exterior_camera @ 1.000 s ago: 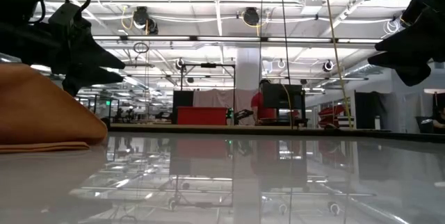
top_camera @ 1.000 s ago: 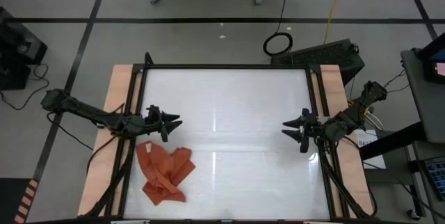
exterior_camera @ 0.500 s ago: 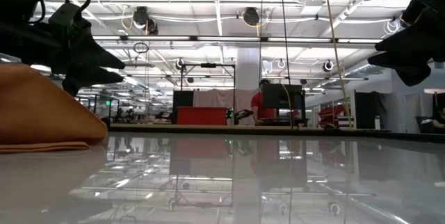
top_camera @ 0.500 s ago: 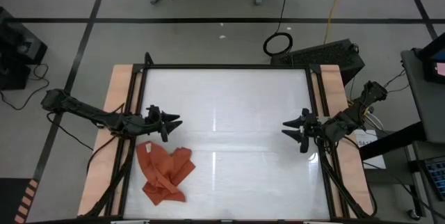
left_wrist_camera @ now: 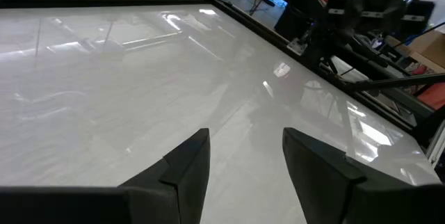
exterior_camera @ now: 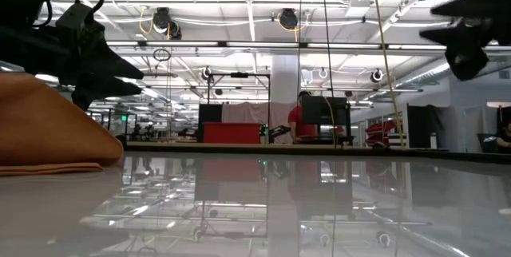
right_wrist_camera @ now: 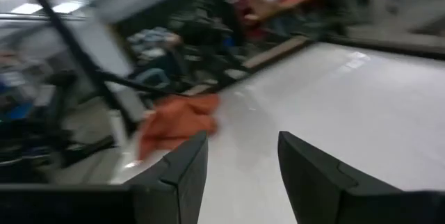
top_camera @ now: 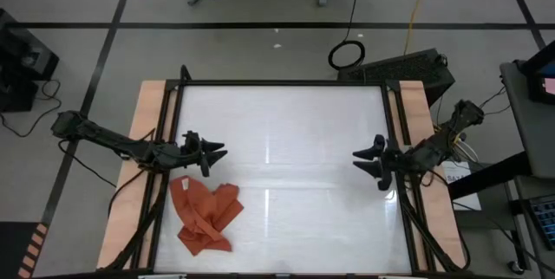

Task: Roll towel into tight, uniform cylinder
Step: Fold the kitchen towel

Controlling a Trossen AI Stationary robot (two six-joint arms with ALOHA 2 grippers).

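Note:
The rust-orange towel (top_camera: 202, 216) lies crumpled in a loose heap on the white tabletop near its front left corner; it also shows in the low view (exterior_camera: 48, 129) and in the right wrist view (right_wrist_camera: 177, 120). My left gripper (top_camera: 217, 152) hovers open and empty just beyond the towel's far side, pointing toward the table's right; its fingers show apart in the left wrist view (left_wrist_camera: 243, 147). My right gripper (top_camera: 362, 161) hovers open and empty over the table's right part, pointing left toward the towel.
Dark rails and wooden side strips (top_camera: 152, 123) run along the table's left and right edges. The wide white tabletop (top_camera: 277, 140) stretches between the two grippers. A person in red (exterior_camera: 299, 117) stands in the room far behind the table.
My right gripper has risen a little and turned slightly; it sits higher in the low view. The towel and my left gripper have kept still.

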